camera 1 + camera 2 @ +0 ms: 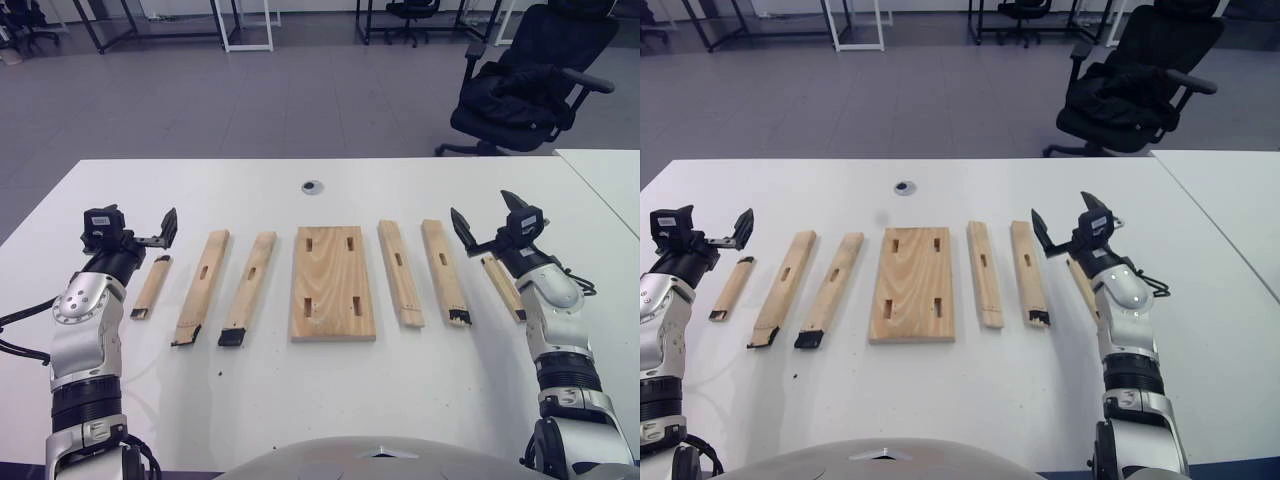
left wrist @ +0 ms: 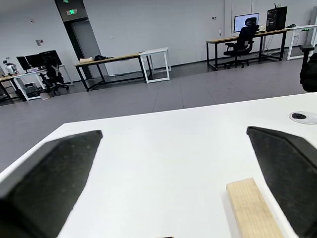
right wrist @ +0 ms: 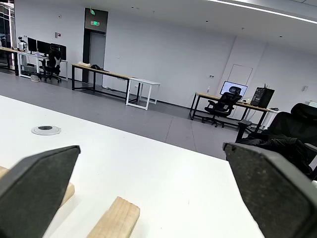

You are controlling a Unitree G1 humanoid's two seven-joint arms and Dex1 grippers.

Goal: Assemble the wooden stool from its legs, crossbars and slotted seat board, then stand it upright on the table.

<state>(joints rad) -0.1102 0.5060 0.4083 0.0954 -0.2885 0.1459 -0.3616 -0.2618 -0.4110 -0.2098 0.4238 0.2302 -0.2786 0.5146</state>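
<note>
Seat board (image 1: 333, 283) lies flat among the legs (image 1: 203, 283); left pincer (image 2: 174, 133) and right pincer (image 3: 151, 146) hover spread.

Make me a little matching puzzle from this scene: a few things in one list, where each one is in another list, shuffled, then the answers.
Things
1. slotted seat board
2. left gripper
3. cable grommet
4. office chair

Places
A. on the floor beyond the table's far right corner
B. open, by the far end of the short crossbar on the robot's left
C. flat in the middle of the table, two legs on each side
D. set in the table top, beyond the seat board

Pairs: 1-C, 2-B, 3-D, 4-A
</note>
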